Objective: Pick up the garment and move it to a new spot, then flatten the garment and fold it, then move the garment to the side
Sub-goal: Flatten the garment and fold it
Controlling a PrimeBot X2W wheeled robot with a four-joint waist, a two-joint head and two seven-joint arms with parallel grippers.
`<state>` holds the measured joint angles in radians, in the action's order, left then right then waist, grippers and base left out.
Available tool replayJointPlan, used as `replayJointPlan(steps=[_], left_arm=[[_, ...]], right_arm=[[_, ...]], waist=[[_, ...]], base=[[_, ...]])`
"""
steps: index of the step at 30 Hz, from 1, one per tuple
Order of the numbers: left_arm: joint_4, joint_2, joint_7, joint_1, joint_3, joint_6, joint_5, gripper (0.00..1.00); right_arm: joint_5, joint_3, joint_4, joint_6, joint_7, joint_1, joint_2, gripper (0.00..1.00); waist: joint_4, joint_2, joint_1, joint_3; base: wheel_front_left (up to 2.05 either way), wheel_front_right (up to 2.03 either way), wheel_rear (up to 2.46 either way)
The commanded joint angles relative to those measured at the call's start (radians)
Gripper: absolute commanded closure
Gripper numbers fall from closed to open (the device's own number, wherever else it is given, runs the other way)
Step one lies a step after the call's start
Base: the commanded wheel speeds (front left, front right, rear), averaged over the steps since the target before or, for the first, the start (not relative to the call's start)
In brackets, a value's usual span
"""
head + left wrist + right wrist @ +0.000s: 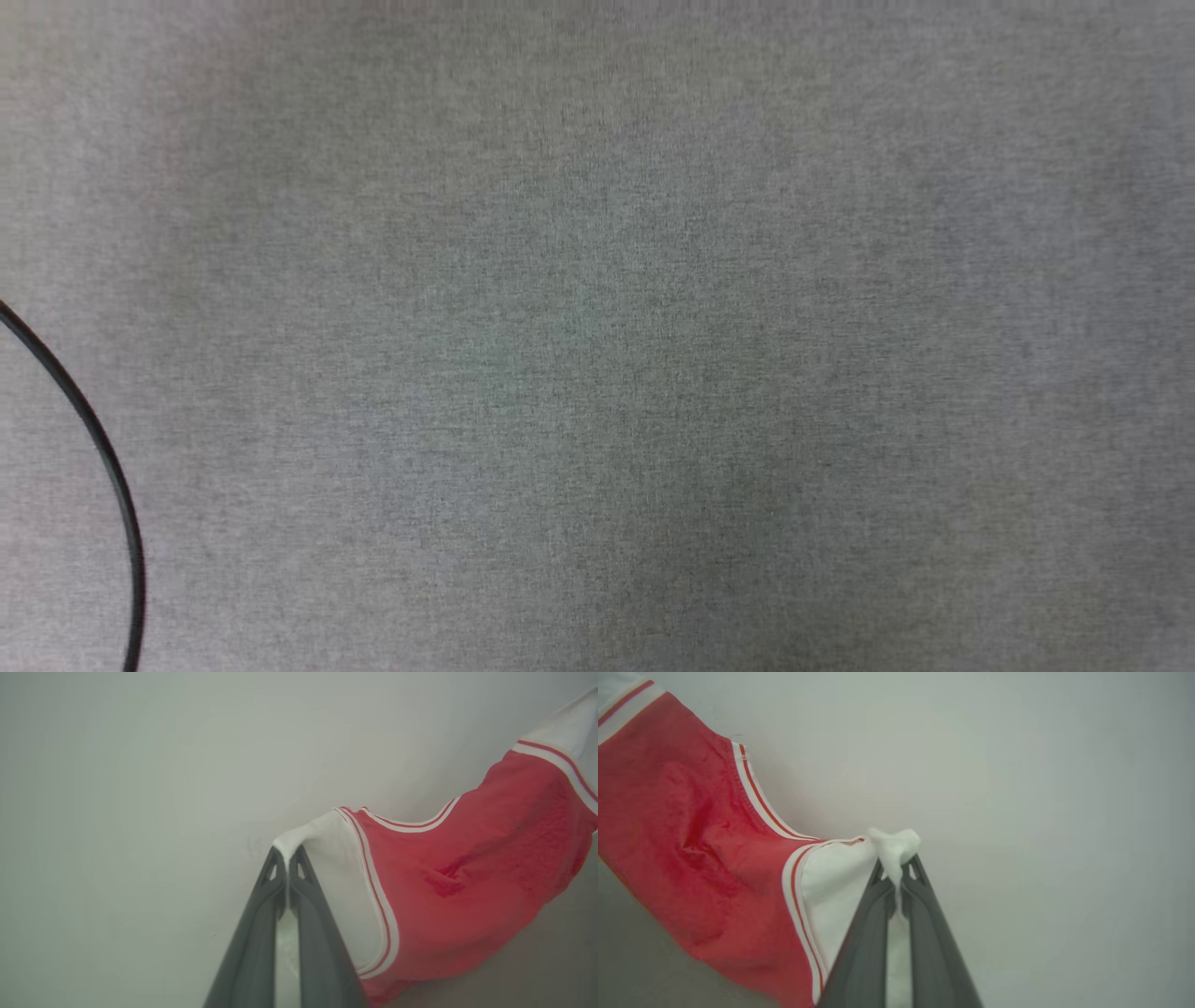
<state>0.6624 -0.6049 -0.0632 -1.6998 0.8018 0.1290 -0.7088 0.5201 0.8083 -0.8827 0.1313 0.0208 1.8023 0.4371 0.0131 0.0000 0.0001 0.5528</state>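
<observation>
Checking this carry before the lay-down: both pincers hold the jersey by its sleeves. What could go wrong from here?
1. The left pincer and right pincer each pinch just a small tuck of white sleeve; either might slip out.
2. The red jersey sags creased between them, so it may land wrinkled.
3. A black cable lies on the grey cloth surface and could snag a dragged hem.
</observation>
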Motion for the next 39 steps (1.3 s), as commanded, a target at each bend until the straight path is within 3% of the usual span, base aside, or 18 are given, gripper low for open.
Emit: replayJointPlan(steps=[1,7,14,24,39], left_arm=[[0.001,-0.007,-0.025,0.058,0.014,0.0,-0.018,1.0],[-0.048,-0.032,-0.098,0.304,0.041,-0.023,-0.058,1.0],[-0.183,-0.086,-0.154,0.667,0.048,-0.105,-0.145,1.0],[-0.346,-0.137,-0.185,1.125,0.085,-0.212,-0.256,1.0],[-0.428,-0.228,-0.202,1.551,0.053,-0.293,-0.369,1.0]], right_arm=[[0.023,0.022,-0.002,-0.001,-0.02,-0.06,-0.007,1.0],[0.111,0.112,0.041,-0.001,-0.09,-0.265,-0.006,1.0],[0.229,0.209,0.125,-0.001,-0.133,-0.536,0.031,1.0],[0.361,0.28,0.192,-0.001,-0.19,-0.884,0.13,1.0],[0.435,0.309,0.28,-0.001,-0.224,-1.302,0.261,1.0]], waist=[[-0.005,0.0,-0.0001,-0.031],[-0.013,0.0,-0.0001,-0.122],[-0.029,0.0,-0.0001,-0.225],[-0.034,0.0,-0.0001,-0.364],[-0.049,0.0,-0.0001,-0.541]], base=[[0.0,0.0,0.0],[0.0,0.0,0.0],[0.0,0.0,0.0],[0.0,0.0,0.0],[0.0,0.0,0.0]])
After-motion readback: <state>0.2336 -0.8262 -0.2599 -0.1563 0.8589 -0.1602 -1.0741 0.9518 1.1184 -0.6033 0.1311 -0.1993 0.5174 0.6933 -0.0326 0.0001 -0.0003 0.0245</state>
